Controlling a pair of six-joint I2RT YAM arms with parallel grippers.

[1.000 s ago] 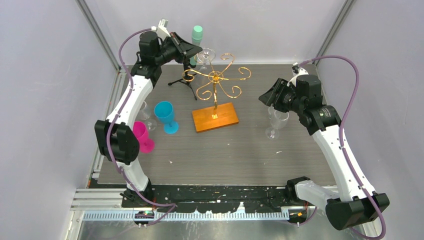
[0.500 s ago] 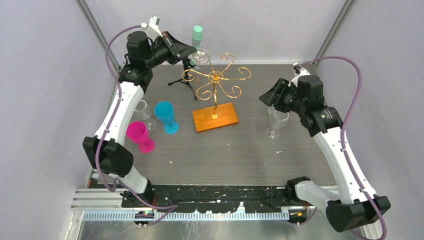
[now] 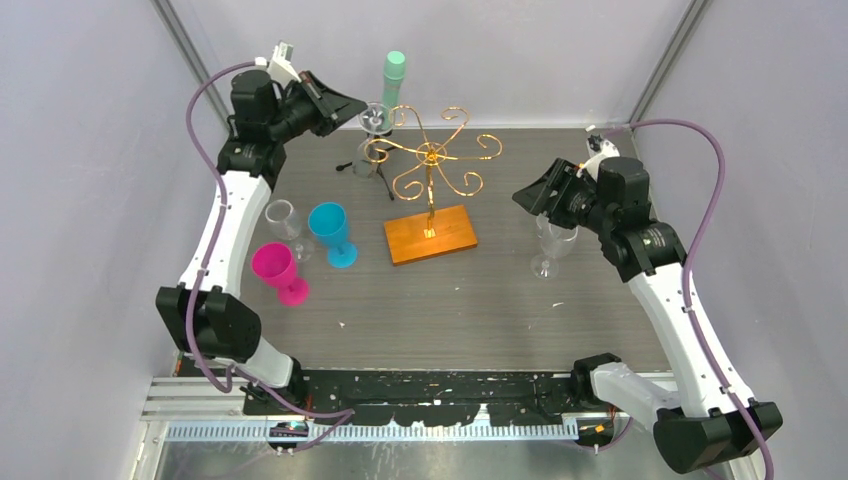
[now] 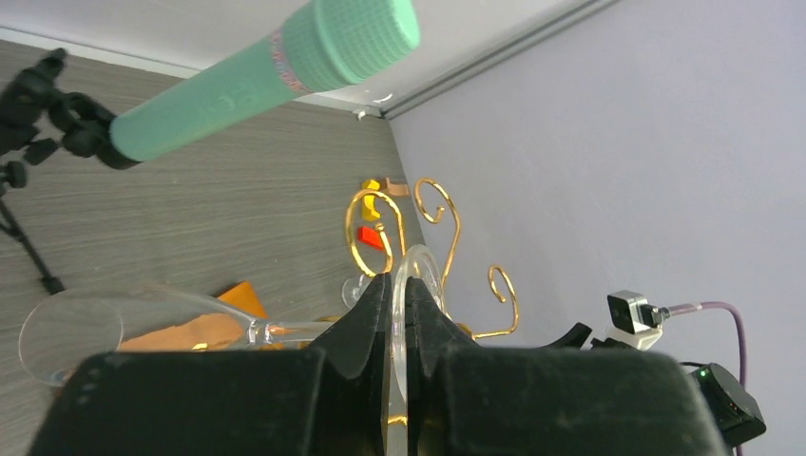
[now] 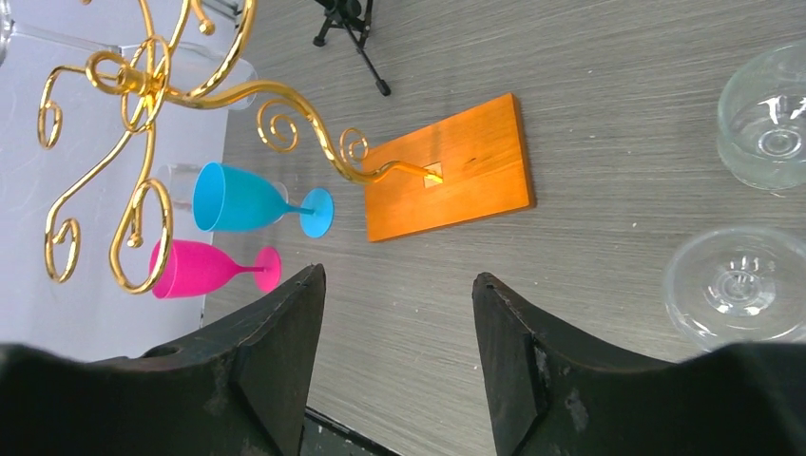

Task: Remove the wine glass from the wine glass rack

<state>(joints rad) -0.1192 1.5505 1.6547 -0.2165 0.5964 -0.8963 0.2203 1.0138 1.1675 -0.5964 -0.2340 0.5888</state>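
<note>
L gripper (image 4: 399, 291), raised at far-left of table (image 3: 480, 300), is pinched tight on the clear round foot of the wine glass (image 4: 74, 331). Glass hangs upside down in mid-air, just left of the gold wire wine glass rack (image 3: 432, 155); can't tell if they touch. R gripper (image 5: 397, 280) hangs w/ fingers wide apart, holding nothing, near two clear glasses (image 5: 737, 285).

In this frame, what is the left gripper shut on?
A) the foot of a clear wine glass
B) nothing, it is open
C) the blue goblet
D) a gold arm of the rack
A: in the left wrist view the left gripper pinches the thin clear foot of the wine glass, whose stem and bowl hang down.
</note>
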